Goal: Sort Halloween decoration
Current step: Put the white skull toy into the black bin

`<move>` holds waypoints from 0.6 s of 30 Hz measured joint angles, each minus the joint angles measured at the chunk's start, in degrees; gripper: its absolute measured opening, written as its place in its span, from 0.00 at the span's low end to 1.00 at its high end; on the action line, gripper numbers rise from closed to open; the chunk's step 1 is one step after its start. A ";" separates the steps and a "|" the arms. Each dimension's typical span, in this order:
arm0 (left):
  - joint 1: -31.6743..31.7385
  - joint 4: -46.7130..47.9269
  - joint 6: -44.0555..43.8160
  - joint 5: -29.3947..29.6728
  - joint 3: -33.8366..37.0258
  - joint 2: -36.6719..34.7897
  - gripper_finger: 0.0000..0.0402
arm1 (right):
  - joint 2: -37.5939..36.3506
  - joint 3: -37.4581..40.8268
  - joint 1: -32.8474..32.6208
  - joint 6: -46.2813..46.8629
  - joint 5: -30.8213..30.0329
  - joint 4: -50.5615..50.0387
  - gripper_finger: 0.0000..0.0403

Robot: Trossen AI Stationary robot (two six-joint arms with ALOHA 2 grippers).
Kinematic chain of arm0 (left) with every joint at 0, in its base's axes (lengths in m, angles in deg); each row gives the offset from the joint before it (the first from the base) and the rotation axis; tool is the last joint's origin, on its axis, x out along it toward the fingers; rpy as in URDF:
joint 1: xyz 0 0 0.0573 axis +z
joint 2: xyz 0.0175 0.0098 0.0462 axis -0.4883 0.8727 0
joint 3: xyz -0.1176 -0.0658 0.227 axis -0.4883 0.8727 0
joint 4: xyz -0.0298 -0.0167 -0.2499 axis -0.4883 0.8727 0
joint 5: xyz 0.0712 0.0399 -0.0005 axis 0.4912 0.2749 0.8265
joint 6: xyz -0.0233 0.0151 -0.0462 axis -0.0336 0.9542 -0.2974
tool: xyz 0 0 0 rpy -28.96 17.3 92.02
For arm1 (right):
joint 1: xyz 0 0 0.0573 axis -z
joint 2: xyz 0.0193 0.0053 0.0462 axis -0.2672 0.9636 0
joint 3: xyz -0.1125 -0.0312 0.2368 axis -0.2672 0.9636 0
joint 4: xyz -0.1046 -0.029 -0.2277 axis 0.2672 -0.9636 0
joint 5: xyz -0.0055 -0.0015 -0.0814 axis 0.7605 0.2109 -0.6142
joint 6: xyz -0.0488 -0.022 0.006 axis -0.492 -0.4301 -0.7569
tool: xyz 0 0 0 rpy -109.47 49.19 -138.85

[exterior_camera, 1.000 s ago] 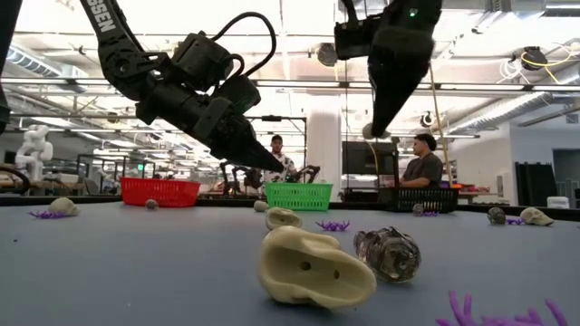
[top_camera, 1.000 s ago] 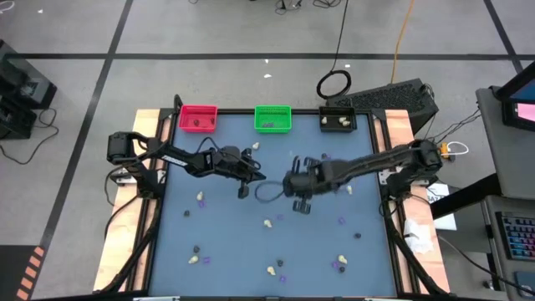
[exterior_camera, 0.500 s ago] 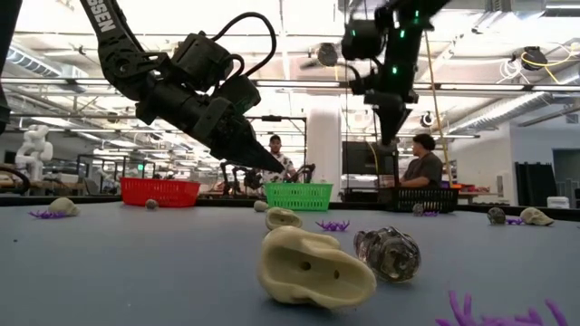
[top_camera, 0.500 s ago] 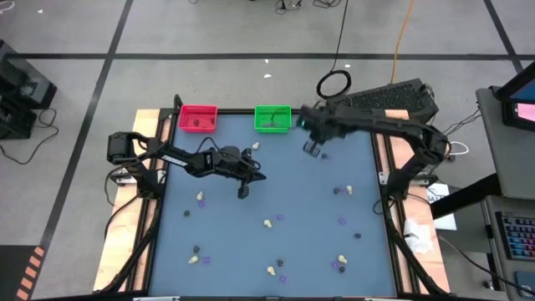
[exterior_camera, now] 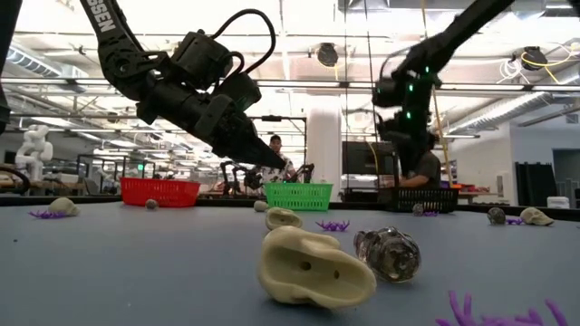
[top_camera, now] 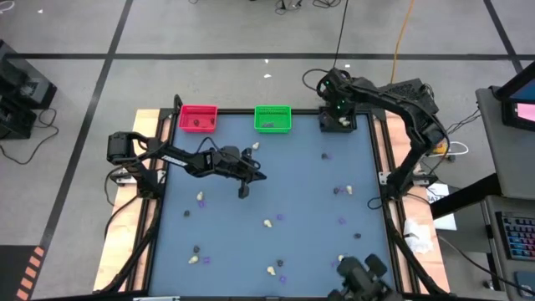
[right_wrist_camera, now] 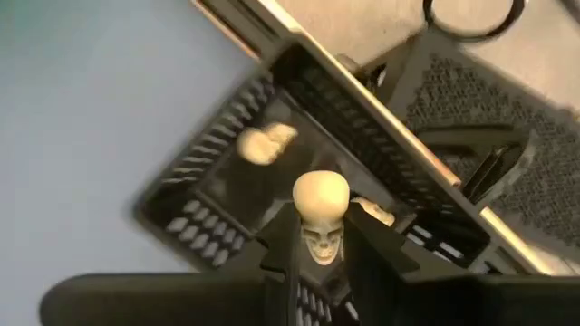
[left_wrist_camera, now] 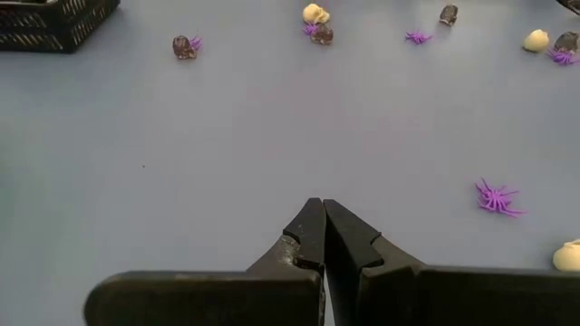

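While the right gripper (right_wrist_camera: 322, 237) pinches a cream skull (right_wrist_camera: 321, 206) above the black bin (right_wrist_camera: 217, 204), the delivery step is in hand — release comes next. Left gripper (left_wrist_camera: 323, 220) hangs mid-table, fingers pressed together; remaining trinkets lie scattered.

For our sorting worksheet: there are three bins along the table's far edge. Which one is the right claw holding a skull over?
The black bin, the one at the right end of the row. The right claw holds a cream skull above it; the red bin and green bin sit further left.
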 joint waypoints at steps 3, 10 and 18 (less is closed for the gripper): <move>-0.02 0.33 -1.09 0.00 0.00 0.00 0.00 | 3.34 0.06 2.31 -0.26 0.05 1.79 0.15; -0.11 -0.06 -1.42 0.00 0.00 0.00 0.00 | 8.78 0.07 5.03 -0.27 1.66 2.84 0.15; -0.11 -0.13 -1.42 0.00 0.00 0.00 0.00 | 10.47 0.09 5.37 -0.27 1.45 3.13 0.18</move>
